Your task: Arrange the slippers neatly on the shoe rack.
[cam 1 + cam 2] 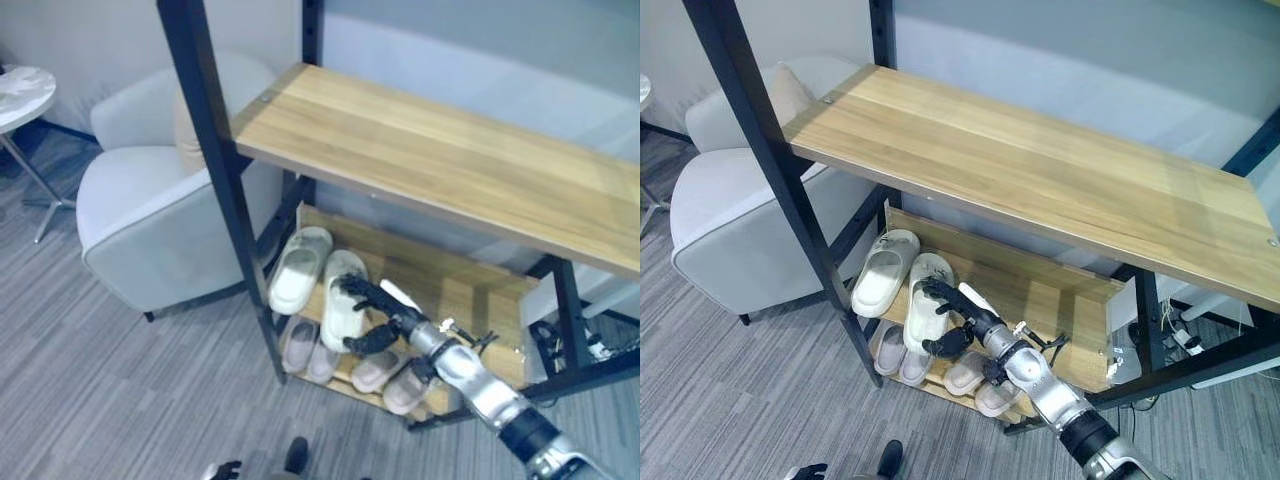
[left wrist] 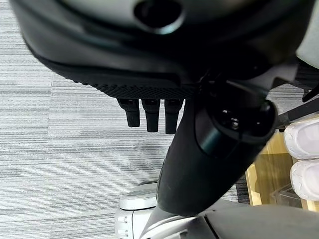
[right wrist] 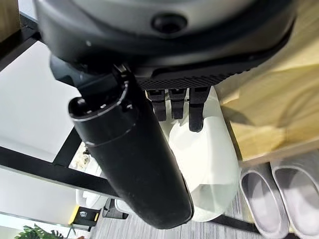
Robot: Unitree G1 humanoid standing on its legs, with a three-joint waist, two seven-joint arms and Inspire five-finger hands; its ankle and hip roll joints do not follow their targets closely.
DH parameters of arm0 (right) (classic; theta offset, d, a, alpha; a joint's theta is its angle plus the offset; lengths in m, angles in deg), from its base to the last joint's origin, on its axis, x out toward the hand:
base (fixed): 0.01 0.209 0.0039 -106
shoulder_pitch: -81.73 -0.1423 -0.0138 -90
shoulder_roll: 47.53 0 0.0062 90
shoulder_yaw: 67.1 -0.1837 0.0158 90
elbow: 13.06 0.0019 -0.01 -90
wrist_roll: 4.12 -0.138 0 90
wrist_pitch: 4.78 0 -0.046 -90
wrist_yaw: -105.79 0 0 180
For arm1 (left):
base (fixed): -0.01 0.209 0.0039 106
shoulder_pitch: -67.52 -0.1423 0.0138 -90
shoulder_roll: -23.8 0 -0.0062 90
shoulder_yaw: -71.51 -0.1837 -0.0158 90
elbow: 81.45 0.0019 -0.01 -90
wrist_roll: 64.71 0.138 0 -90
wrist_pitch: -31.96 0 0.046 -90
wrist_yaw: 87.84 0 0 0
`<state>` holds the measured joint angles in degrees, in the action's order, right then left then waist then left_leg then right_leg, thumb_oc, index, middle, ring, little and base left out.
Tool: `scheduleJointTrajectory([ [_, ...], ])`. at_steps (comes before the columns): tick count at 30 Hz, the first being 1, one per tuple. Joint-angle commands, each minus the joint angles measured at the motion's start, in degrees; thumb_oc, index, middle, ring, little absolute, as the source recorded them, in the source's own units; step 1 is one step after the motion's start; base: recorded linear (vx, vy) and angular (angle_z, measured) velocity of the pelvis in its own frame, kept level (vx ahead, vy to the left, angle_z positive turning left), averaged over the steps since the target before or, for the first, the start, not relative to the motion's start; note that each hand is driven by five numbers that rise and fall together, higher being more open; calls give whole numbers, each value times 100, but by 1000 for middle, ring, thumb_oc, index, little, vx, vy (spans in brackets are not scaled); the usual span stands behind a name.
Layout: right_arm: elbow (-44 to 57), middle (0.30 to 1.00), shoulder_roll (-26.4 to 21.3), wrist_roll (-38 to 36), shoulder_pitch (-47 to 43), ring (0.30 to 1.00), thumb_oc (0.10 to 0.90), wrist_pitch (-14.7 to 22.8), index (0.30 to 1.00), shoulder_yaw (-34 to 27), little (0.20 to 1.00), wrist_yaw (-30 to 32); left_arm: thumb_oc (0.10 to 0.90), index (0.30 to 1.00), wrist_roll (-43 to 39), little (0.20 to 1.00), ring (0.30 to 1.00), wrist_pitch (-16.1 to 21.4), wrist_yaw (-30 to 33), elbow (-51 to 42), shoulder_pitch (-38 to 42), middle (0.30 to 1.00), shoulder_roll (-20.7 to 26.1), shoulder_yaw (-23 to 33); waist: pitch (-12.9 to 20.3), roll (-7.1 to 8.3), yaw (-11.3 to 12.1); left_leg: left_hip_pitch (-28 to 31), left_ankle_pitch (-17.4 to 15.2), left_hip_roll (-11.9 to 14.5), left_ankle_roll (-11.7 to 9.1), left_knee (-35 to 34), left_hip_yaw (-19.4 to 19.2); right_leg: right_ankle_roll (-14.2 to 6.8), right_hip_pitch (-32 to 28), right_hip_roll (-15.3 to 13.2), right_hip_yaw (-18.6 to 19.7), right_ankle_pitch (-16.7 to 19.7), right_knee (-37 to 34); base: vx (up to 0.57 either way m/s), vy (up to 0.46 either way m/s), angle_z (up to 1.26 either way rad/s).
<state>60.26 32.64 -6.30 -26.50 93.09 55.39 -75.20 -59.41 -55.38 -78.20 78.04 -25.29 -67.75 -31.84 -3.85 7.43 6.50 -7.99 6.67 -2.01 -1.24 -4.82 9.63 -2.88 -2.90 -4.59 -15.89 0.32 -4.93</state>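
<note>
Your right hand (image 1: 372, 318) sits on the middle shelf (image 1: 470, 285) of the shoe rack (image 1: 420, 150), fingers (image 3: 195, 107) loosely spread and relaxed, their tips resting on the nearer white slipper (image 1: 342, 292) without curling round it. From the right wrist view the fingers lie on the slipper's upper band, so you are nudging it, not holding it.

The risk, as I judge it, is at the shelf's front edge. That slipper lies with its near end well past the lip, and a push angled outward could tip it off onto the grey slippers (image 1: 305, 350) on the bottom shelf or down to the floor. A hard sideways shove could also knock it into its partner, the second white slipper (image 1: 298, 268), which lies just beside it and tilted toward the black upright (image 1: 225, 190); that one could skew further or jam against the post.

The white slippers are thick, smooth, soft-looking foam with a broad band, likely to slide easily on the wood. They are not quite parallel.

Your left hand (image 2: 149, 112) hangs over the carpet (image 2: 60, 139), fingers straight and idle.
</note>
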Motion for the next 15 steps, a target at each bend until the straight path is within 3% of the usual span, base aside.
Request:
scheduleJointTrajectory([
  [1,-195,900,179,202,-689,900,800,282,900,-245,900,413,800,900,86,900,900,157,-32,279,174,900,-448,-372,-11,-93,206,457,-528,277,-319,-18,-345,-366,232,-134,156,-39,91,0,0,0],
  [15,-775,900,532,296,-1019,900,800,152,900,-353,900,836,800,900,26,900,900,130,80,314,94,900,-401,-398,-32,-80,354,460,-531,260,-297,-18,-325,-358,217,-138,131,-34,102,0,0,0],
])
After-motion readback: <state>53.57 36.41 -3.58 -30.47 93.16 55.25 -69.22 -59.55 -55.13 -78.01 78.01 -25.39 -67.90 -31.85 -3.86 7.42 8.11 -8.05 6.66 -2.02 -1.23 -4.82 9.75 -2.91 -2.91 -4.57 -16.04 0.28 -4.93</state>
